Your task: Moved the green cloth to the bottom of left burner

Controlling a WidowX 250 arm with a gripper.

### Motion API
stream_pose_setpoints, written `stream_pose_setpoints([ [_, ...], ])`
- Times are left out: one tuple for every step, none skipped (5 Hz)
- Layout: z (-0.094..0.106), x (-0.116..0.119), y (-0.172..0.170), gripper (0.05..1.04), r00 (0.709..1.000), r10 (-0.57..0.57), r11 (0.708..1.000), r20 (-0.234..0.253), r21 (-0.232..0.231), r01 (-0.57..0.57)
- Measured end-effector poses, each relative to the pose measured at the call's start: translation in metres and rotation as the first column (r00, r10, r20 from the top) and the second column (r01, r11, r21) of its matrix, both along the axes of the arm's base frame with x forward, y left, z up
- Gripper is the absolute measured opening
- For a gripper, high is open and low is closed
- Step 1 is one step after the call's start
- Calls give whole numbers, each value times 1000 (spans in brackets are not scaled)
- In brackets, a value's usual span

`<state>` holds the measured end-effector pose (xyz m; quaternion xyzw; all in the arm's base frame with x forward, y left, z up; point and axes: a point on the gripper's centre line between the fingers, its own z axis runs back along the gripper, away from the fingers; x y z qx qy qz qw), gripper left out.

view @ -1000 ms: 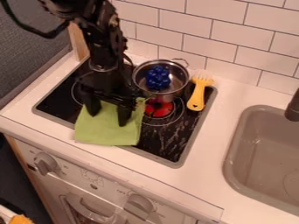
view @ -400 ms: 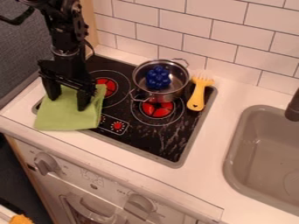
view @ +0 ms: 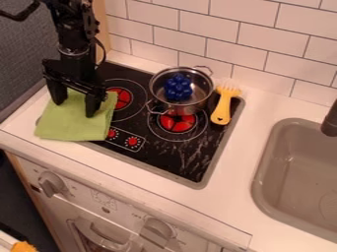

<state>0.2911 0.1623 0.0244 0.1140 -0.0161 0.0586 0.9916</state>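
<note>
Green cloth (view: 74, 125): flat-ish, over near left corner of stovetop (view: 164, 155), part of it out on the bench (view: 227, 197); far right edge laps the left burner (view: 122, 99), most of cloth near and left of that burner
Tool (view: 75, 107): open wide, fingers pointing down, tips at far half of cloth; can't tell if it has hold of any
Arm (view: 74, 47): black, in from far left, above left side of stovetop
Left burner: red center, right part visible
Right burner (view: 176, 124): red center, far side under pot
Pot (view: 182, 109): metal, two handles, right of left burner, upright
Blue bunch (view: 178, 87): round bits, inside pot
Yellow utensil (view: 222, 110): right of pot, across right edge of stovetop, tines to far side
Red controls (view: 132, 141): between cloth and right burner, near side
Sink (view: 260, 179): gray, right side
Faucet (view: 330, 123): dark, far right of sink
Knobs (view: 51, 184): on near front panel
Orange item (view: 23, 247): near left corner, type unclear
</note>
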Motion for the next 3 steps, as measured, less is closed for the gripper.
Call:
stream_pose_setpoints([
  [9, -2, -13, 1000, 998, -33, 997, 60, -65, 37],
  [57, -13, -24, 1000, 972, -83, 992, 220, -79, 102],
  [62, -14, -30, 1000, 964, -120, 985, 236, -94, 146],
])
